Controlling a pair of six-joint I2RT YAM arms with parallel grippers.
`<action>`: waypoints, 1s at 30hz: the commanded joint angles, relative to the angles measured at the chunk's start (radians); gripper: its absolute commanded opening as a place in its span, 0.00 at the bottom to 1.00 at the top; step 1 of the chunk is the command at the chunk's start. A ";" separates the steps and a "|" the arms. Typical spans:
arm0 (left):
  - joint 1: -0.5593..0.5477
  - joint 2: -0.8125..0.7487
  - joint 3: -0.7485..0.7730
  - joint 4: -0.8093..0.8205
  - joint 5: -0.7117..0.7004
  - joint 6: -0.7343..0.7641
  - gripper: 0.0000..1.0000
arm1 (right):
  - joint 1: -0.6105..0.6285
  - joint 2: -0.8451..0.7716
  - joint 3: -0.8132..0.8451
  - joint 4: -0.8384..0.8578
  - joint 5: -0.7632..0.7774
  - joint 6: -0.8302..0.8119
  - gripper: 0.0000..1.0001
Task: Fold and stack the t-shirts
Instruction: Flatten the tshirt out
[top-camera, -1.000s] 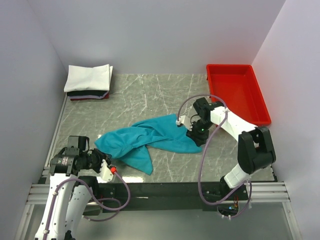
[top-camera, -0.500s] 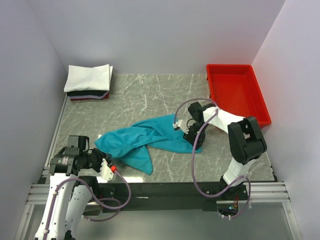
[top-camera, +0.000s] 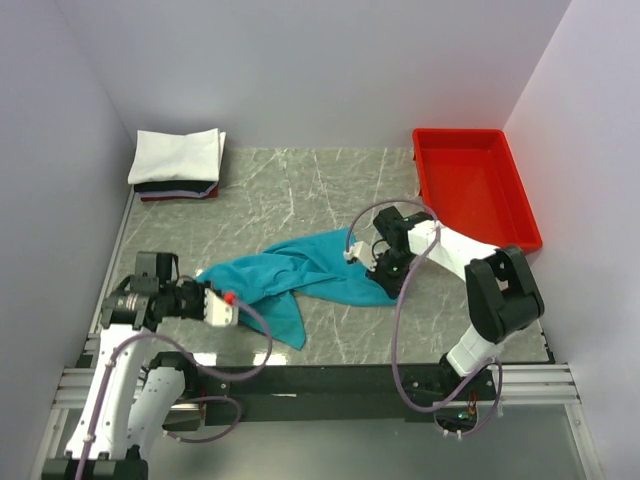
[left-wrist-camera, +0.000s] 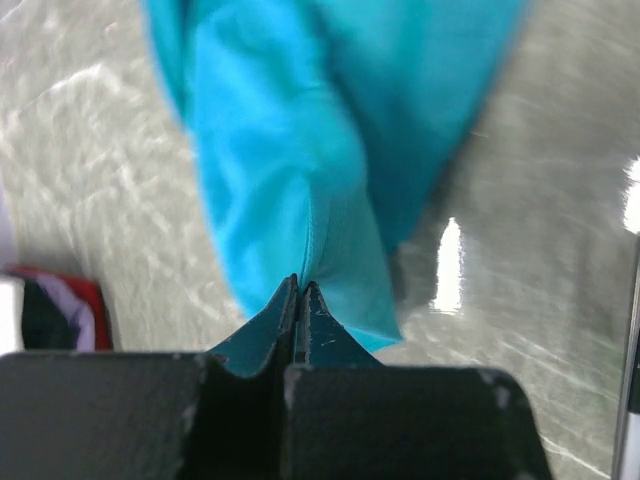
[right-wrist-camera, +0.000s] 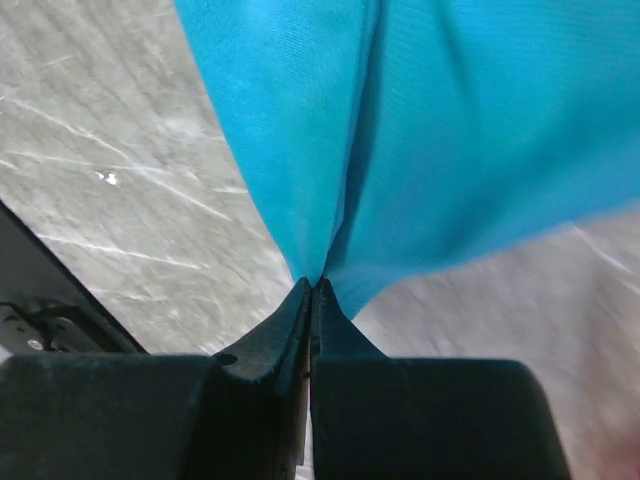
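Teal-blue t-shirt (top-camera: 290, 272) lies crumpled in the middle of the bench (top-camera: 300, 190), between the two pincers. On its near left end the left pincer (top-camera: 222, 308) is clamped together on the cloth. On its right end the right pincer (top-camera: 388, 268) is clamped on the cloth too. The folded t-shirts (top-camera: 178, 160), white on top, are stacked at the far left corner, well apart.

grey table (top-camera: 300, 190): teal t-shirt (top-camera: 290, 275), shirt stack (top-camera: 178, 158), tray (top-camera: 460, 132)
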 joint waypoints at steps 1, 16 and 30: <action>-0.001 0.103 0.124 0.178 -0.020 -0.313 0.00 | -0.009 -0.109 0.071 0.059 0.064 0.042 0.00; 0.229 0.759 0.839 0.594 -0.134 -1.044 0.00 | -0.141 -0.149 0.497 0.346 0.293 0.054 0.00; 0.291 0.659 0.932 0.957 -0.189 -1.317 0.00 | -0.103 -0.192 0.752 0.555 0.438 0.079 0.00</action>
